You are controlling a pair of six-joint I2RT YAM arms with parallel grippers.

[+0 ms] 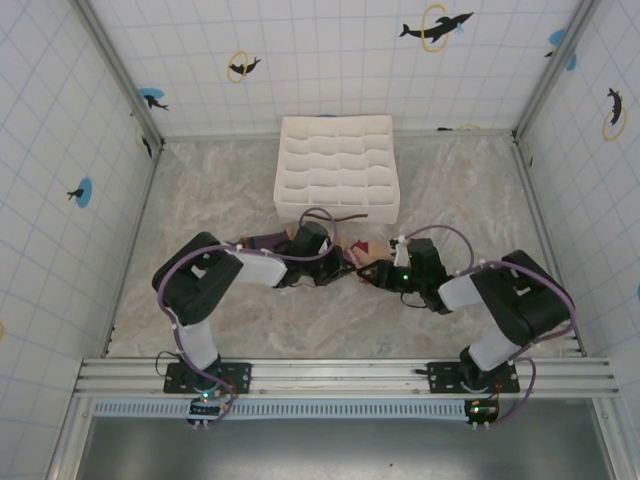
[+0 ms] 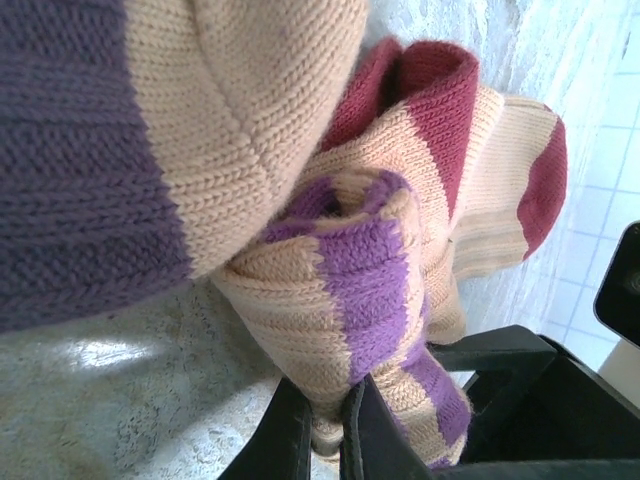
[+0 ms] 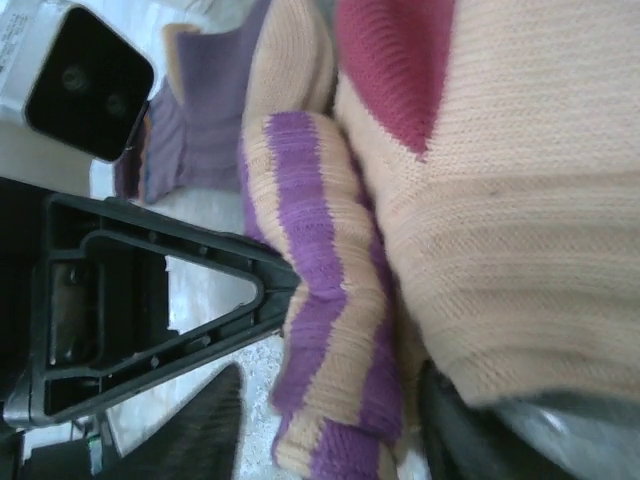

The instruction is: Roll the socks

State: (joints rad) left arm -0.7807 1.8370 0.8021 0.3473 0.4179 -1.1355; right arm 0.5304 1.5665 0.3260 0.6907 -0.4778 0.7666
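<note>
Purple sock [image 2: 70,150] knit looms closest; my left fingers [image 2: 322,415] pinch the striped cuff [image 2: 365,290] of the beige sock [image 2: 500,170] while my right fingers [image 3: 335,400] stand parted, so the roll could unwind.

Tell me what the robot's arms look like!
The left arm and right arm are twins: chunky black blocks joined by smooth white shells, each with a purple cable looping along it. Little green lights glow at the bases. The fingers are thin and black.
</note>
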